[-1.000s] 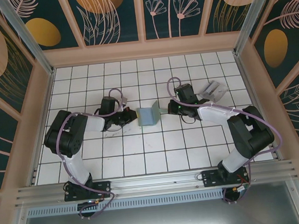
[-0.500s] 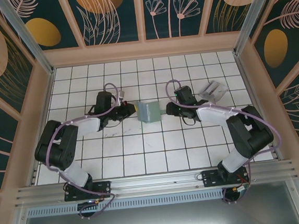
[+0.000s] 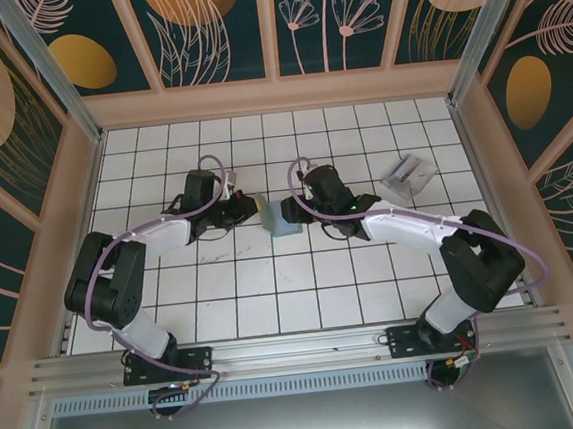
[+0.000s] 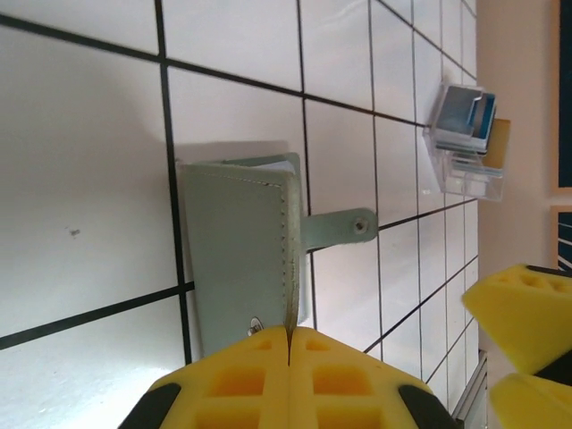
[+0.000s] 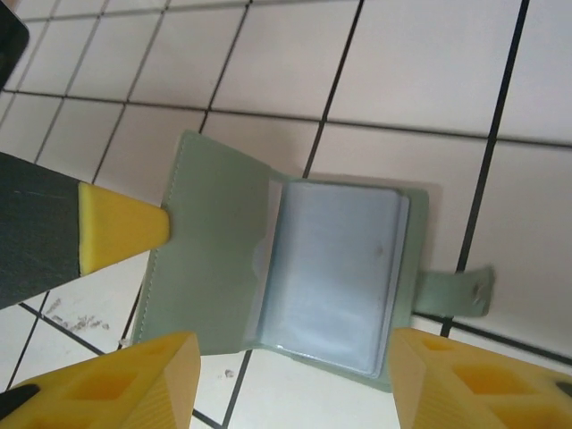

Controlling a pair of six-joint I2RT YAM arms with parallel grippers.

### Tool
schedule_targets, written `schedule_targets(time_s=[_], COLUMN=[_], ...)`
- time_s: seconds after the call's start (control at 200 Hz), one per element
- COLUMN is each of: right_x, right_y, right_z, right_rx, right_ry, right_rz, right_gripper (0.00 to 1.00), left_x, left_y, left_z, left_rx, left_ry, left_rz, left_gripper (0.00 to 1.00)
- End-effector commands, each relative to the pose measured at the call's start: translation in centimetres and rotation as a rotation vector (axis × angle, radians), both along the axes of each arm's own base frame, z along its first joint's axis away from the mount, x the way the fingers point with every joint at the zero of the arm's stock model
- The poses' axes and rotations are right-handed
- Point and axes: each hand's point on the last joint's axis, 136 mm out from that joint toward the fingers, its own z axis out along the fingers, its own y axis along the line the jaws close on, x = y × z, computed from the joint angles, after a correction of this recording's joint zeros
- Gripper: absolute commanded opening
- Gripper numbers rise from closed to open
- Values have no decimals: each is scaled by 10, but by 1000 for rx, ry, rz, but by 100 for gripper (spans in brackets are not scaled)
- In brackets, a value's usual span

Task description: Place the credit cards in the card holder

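The sage-green card holder [image 3: 280, 218] lies part open on the tiled floor between the arms. Its pale bluish pockets [image 5: 335, 277] face up, and its snap strap [image 4: 344, 228] sticks out to one side. My left gripper [image 4: 290, 332] is shut on the edge of the holder's cover [image 4: 237, 259]. My right gripper [image 5: 290, 362] hovers just above the holder, open, with a yellow finger on either side of the pockets and nothing between them. The credit cards [image 3: 410, 176], blue and grey, stand in a clear plastic case [image 4: 465, 143] to the right, apart from both grippers.
Low walls [image 3: 84, 192] close off the white tiled floor on three sides. The two grippers [image 3: 254, 210] nearly meet at the holder. Open floor lies in front of the holder and between it and the card case.
The right gripper has opened and moved left from the strap to above the holder. The holder is still part open. The left gripper kept its grip.
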Motion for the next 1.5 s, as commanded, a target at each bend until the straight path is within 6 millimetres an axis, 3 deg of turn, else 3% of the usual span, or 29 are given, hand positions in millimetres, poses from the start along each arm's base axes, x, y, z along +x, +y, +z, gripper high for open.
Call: schedule_targets(time_s=[0.0, 0.215, 0.435, 0.726, 0.846, 0.906, 0.991, 1.136, 1.366, 1.496], right_x=[2, 0, 10, 7, 12, 16, 18, 18, 18, 20], right_y=[4, -8, -29, -25, -36, -42, -50, -64, -79, -87], right_z=[-12, -34, -55, -64, -60, -52, -49, -53, -33, -17], right_rx=[35, 83, -21, -19, -65, -76, -85, -114, -100, -103], right_ry=[97, 238, 274, 302, 263, 241, 222, 234, 186, 137], right_rz=[-23, -68, -153, -137, -166, -184, -200, -229, -271, -294], right_gripper=[58, 55, 54, 48, 49, 50, 50, 49, 50, 50], left_x=[-8, -12, -14, -11, -11, -12, -10, -7, 0, 0], left_y=[-9, -4, -7, -7, -5, -3, 3, 9, 29, 32], left_z=[-18, -43, -47, -54, -62, -64, -68, -71, -74, -60], left_rx=[-18, 48, 39, 51, 67, 79, 119, 165, 299, 286], left_ry=[44, 50, 68, 73, 90, 89, 81, 69, 29, -36], left_rz=[-61, -89, -118, -112, -108, -102, -86, -69, -18, 1], left_gripper=[0, 0, 0, 0, 0, 20, 35, 41, 45, 49])
